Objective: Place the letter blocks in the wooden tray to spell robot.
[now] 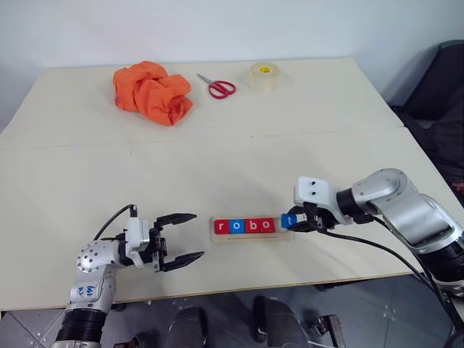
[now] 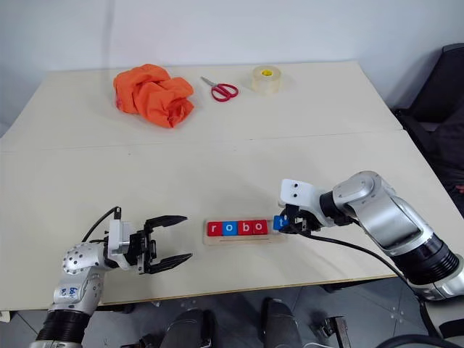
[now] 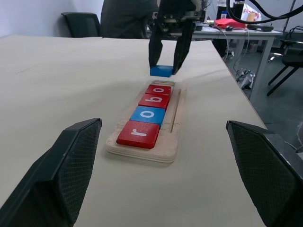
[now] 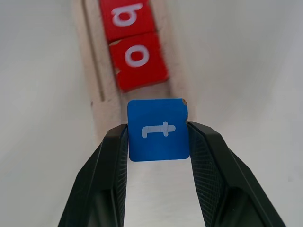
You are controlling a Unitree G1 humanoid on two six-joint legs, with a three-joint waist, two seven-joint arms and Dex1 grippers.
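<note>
The wooden tray [image 1: 246, 235] lies near the table's front edge. It holds a red r [image 1: 221, 226], a blue o [image 1: 236, 226], a red b [image 1: 252, 225] and a red o [image 1: 267, 225] in a row. My right gripper [image 1: 293, 222] is shut on the blue t block [image 4: 158, 130], which hangs slightly raised at the tray's right end, next to the red o [image 4: 140, 59]. My left gripper [image 1: 197, 235] stands open and empty to the left of the tray, pointing at it, apart from it.
At the back of the table lie an orange cloth [image 1: 152, 92], red-handled scissors [image 1: 217, 87] and a roll of tape [image 1: 264, 75]. A dark chair [image 1: 442, 94] stands off the table's right side. The table's front edge runs just below the tray.
</note>
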